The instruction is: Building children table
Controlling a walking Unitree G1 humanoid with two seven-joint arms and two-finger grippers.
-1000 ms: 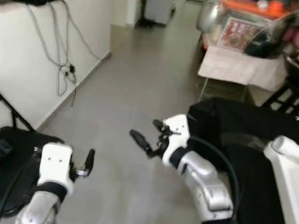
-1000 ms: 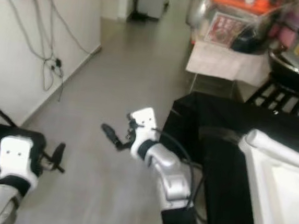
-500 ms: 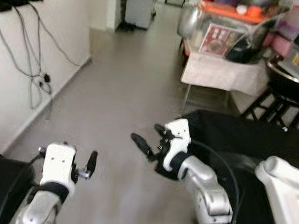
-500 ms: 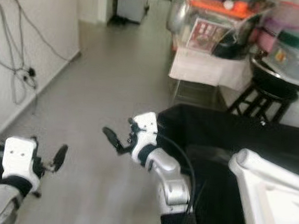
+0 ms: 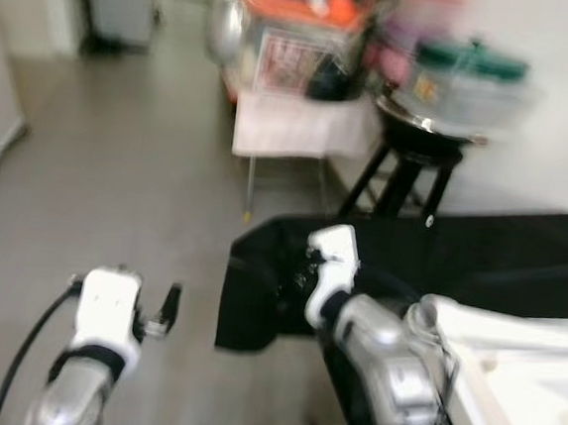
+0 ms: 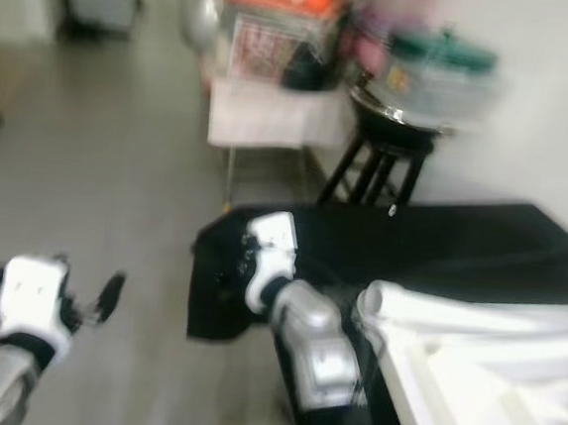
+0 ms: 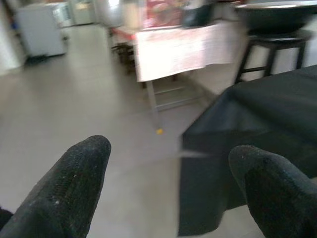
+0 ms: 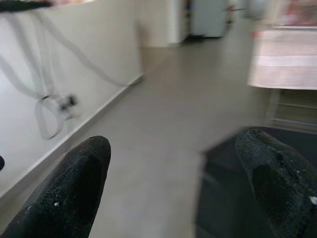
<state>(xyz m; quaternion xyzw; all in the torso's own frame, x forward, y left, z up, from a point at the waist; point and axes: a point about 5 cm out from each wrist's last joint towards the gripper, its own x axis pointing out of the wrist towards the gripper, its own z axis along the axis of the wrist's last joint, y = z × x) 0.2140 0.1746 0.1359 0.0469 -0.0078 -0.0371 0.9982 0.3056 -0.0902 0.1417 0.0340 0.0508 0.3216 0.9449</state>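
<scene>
Grey floor [image 5: 87, 185] surrounds black cloth [image 5: 499, 256] covering a table beneath white table part [image 5: 520, 362]; left gripper [image 7: 168, 183] and right gripper [image 8: 173, 183] spread wide, empty, ready.

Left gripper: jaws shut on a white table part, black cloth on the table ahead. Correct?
Not quite. The left gripper has its jaws open and holds nothing; the left wrist view shows bare floor between its fingers. The black cloth does lie on the table ahead.

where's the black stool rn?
Head views: ahead, right of centre, the black stool stands between the cloth-covered table and the black sheet, a pan on top.
</scene>
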